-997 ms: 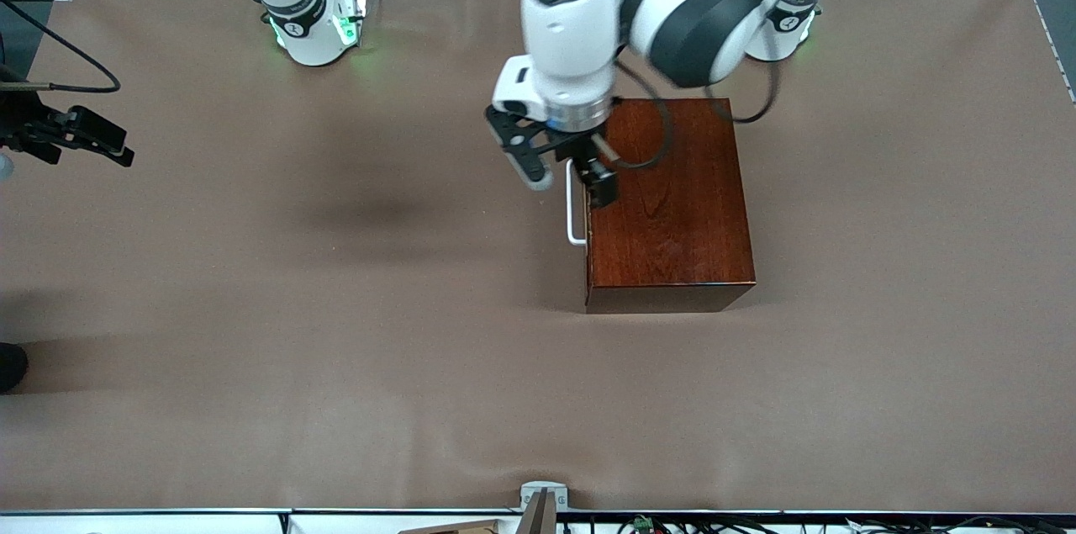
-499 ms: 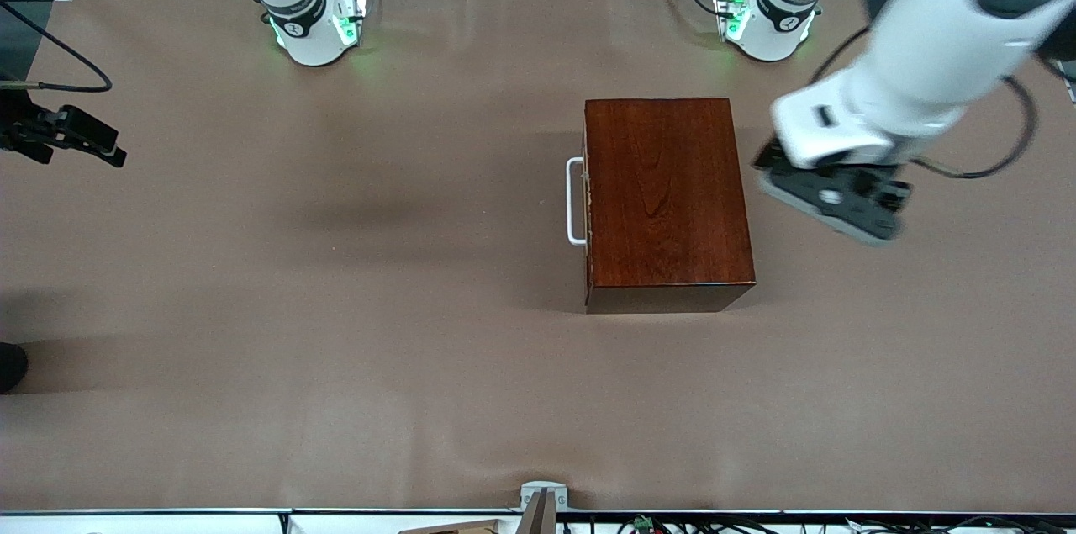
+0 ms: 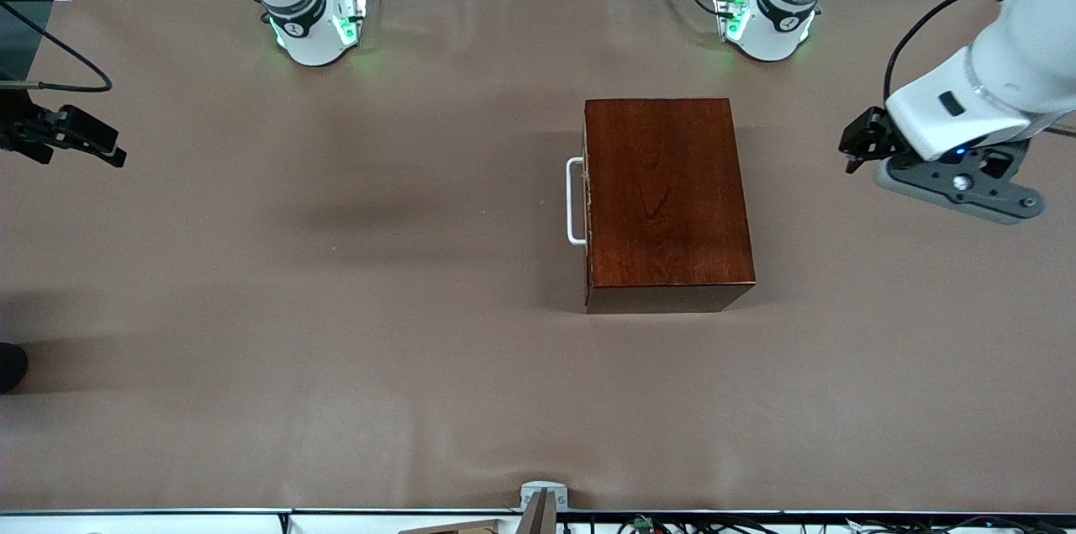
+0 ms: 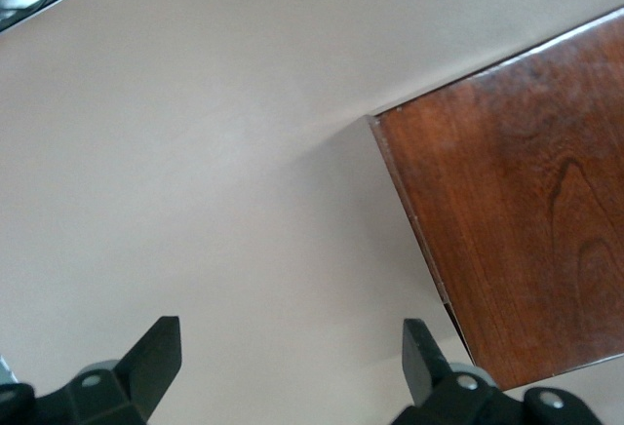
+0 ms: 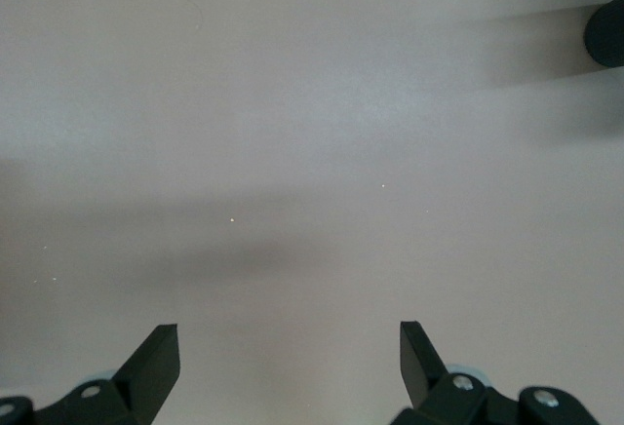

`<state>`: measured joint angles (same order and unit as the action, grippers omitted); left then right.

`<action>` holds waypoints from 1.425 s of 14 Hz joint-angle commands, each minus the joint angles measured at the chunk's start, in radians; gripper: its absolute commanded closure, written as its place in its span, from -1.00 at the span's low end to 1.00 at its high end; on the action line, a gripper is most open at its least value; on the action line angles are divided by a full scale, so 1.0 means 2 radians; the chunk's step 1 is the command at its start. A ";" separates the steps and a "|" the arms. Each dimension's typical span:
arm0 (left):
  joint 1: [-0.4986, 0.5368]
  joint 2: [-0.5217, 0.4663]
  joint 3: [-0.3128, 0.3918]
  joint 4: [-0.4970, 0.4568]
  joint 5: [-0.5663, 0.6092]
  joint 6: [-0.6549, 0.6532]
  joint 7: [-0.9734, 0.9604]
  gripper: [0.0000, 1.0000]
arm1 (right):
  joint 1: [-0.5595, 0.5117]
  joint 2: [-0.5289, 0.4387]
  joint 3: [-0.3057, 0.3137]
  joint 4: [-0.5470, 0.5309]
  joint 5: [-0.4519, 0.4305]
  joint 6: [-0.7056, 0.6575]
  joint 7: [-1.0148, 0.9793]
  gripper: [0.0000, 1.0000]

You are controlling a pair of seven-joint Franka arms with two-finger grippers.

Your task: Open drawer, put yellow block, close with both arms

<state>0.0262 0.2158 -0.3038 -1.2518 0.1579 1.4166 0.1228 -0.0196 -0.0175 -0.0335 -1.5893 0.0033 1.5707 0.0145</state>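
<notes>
The wooden box (image 3: 668, 202) sits in the middle of the brown table (image 3: 336, 307), its drawer pushed fully in so that only the white handle (image 3: 574, 202) shows, on the side facing the right arm's end. The left gripper (image 3: 857, 149) hangs in the air over bare table toward the left arm's end, beside the box and apart from it; its fingers (image 4: 156, 352) are spread wide and grasp nothing (one corner of the box shows in its wrist view). The right gripper (image 3: 80, 139) hovers at the right arm's edge of the table, fingers (image 5: 156, 357) likewise spread wide, empty, with only bare tabletop under them. The yellow block cannot be seen anywhere.
</notes>
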 commanded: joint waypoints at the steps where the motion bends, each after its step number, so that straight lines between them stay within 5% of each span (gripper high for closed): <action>1: 0.040 -0.018 -0.001 -0.021 -0.024 0.001 -0.033 -1.00 | -0.002 0.001 0.002 0.005 0.001 -0.005 0.008 -1.00; 4: 0.057 -0.020 0.002 -0.026 -0.028 0.002 -0.075 -1.00 | -0.001 0.000 0.002 0.005 0.001 -0.009 0.004 -1.00; 8: 0.022 -0.028 0.080 -0.039 -0.057 0.005 -0.085 -1.00 | 0.000 0.000 0.002 0.005 0.001 -0.009 0.003 -1.00; 10: 0.008 -0.059 0.107 -0.094 -0.077 0.048 -0.084 -1.00 | 0.001 0.000 0.002 0.005 0.001 -0.009 0.003 -1.00; 12: 0.008 -0.084 0.107 -0.134 -0.077 0.075 -0.084 -1.00 | 0.001 0.000 0.002 0.005 0.001 -0.009 0.003 -1.00; 20: 0.008 -0.080 0.102 -0.132 -0.078 0.076 -0.076 -1.00 | 0.001 0.000 0.002 0.005 0.001 -0.009 0.003 -1.00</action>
<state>0.0452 0.0773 -0.1038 -1.4874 0.0200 1.5491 -0.0344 -0.0189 -0.0172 -0.0314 -1.5894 0.0034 1.5638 0.0143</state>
